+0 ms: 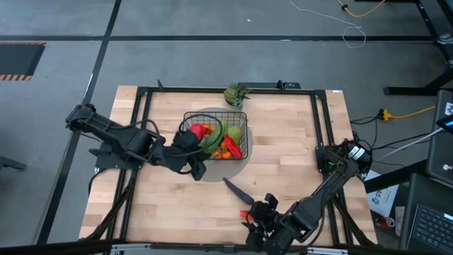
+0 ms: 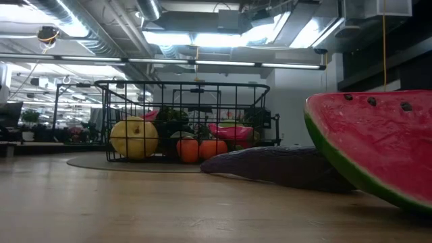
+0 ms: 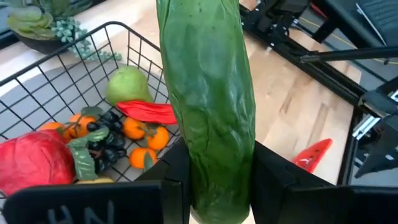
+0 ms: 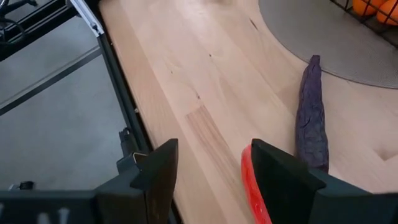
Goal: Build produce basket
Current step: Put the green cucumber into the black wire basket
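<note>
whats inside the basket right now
In the basket: a red cabbage, orange clusters, a green pear, a chili, dark grapes and a yellow pear. The left gripper holds a cucumber above, hiding what lies beneath.

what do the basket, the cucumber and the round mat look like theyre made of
The basket looks like thin black coated metal wire: open grid sides you see straight through. The cucumber in the left gripper seems moulded plastic or rubber: dull green skin, small bumps, soft sheen. The mat looks like grey woven fabric or felt, flat and matte; which one is unclear.
</note>
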Robot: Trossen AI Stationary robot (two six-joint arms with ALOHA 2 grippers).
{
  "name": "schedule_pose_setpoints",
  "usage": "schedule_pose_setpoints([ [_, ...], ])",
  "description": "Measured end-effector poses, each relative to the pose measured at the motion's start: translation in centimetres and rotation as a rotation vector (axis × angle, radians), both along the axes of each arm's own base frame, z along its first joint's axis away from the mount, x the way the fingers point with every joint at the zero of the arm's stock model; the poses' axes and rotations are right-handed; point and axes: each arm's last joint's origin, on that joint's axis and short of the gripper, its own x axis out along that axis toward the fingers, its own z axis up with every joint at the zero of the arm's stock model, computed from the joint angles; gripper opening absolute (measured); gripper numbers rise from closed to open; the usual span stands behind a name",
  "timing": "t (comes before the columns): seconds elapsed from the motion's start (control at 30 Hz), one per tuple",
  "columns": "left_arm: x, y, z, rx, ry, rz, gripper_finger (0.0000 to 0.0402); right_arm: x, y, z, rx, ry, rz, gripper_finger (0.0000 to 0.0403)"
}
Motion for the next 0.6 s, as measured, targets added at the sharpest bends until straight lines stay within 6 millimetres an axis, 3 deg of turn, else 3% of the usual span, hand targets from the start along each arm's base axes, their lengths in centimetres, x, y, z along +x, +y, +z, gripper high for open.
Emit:
schedule_pose_setpoints([
  [0.6,0.1,2.4,-0.7,0.038,0.097,0.085,0.0094,0.2,0.0,0.1,0.010,-0.009,-0.003,0.0204],
])
